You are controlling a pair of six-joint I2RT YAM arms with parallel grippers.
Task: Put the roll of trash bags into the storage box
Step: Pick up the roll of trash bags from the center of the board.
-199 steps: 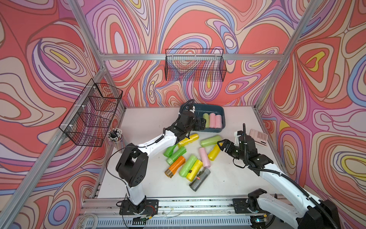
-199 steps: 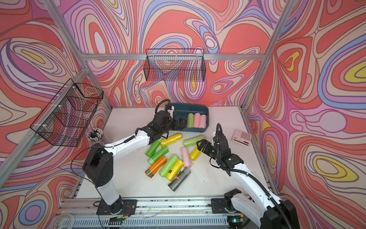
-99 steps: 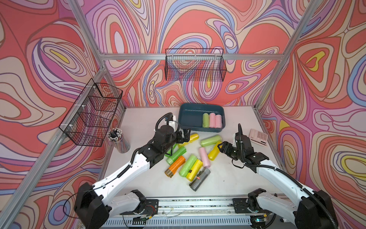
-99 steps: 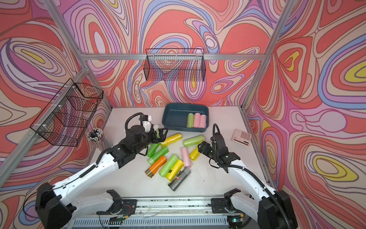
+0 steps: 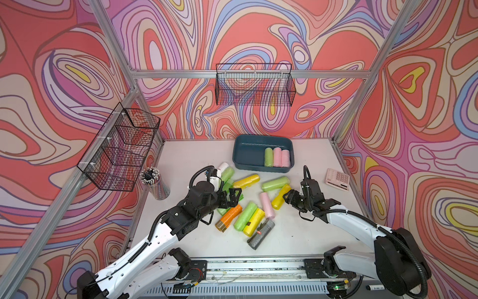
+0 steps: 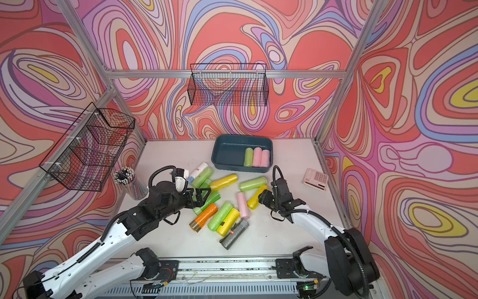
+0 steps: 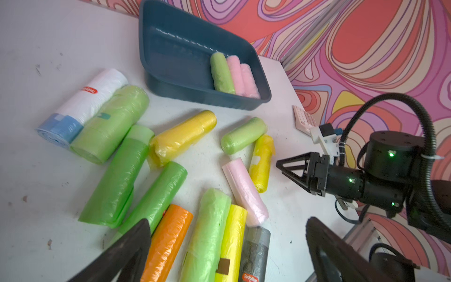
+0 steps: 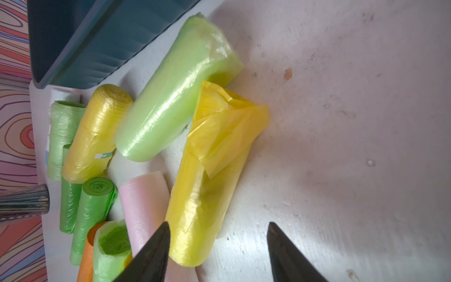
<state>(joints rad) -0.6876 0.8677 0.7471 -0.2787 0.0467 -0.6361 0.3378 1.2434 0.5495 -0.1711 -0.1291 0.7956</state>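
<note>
White surface [image 5: 201,160] | we see storage box [image 5: 258,168] holding 3 rolls [image 5: 277,156] | left tool [image 5: 234,198] spread wide, empty | right tool [image 8: 218,223] spread, still short of yellow roll [image 8: 207,195] end, not pinching

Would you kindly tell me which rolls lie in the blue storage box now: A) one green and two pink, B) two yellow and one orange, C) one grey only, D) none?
A: the storage box holds a green roll beside two pink rolls, packed at one end.
</note>
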